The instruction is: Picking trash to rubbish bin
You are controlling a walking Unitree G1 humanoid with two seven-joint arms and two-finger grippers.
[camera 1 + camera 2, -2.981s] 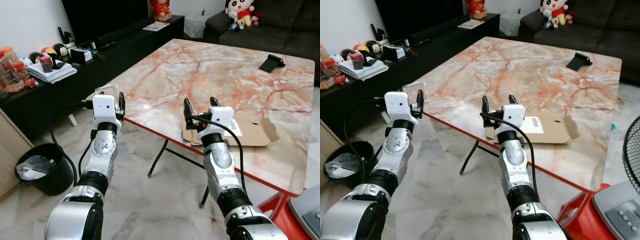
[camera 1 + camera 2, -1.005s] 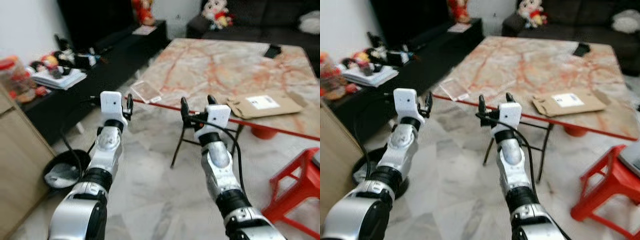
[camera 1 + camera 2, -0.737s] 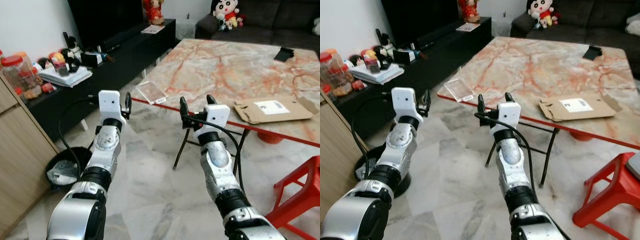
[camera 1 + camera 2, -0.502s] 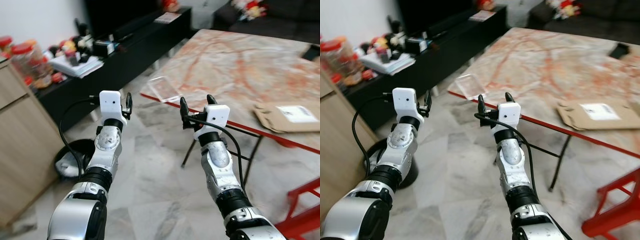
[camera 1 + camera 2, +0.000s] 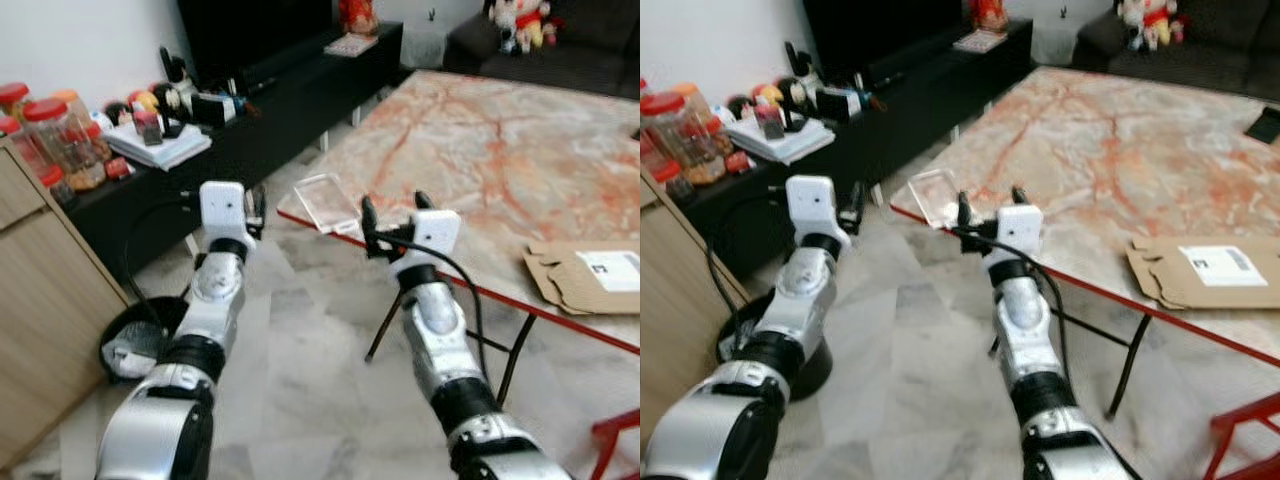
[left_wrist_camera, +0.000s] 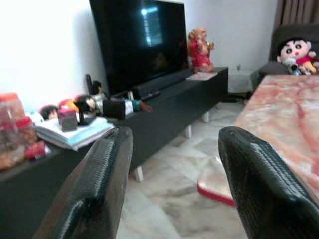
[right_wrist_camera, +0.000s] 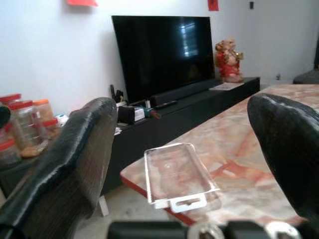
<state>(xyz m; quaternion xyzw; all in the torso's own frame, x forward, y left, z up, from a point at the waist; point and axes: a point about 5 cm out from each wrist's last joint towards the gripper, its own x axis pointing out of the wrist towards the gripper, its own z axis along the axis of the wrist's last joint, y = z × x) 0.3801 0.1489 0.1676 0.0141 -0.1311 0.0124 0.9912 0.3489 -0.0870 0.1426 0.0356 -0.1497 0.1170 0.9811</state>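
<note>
Right hand [image 5: 988,211]: wide apart, empty, aimed at clear tray [image 7: 178,174] just ahead on worktop [image 5: 480,140] corner.
Left hand [image 6: 174,164]: wide apart, empty, w/ bin [image 5: 135,340] below it, ready for trash.

Marble floor [image 5: 300,400], marble-top table [image 5: 480,140], black TV unit [image 5: 290,90], white wall [image 6: 45,45], sofa [image 5: 590,50]
</note>
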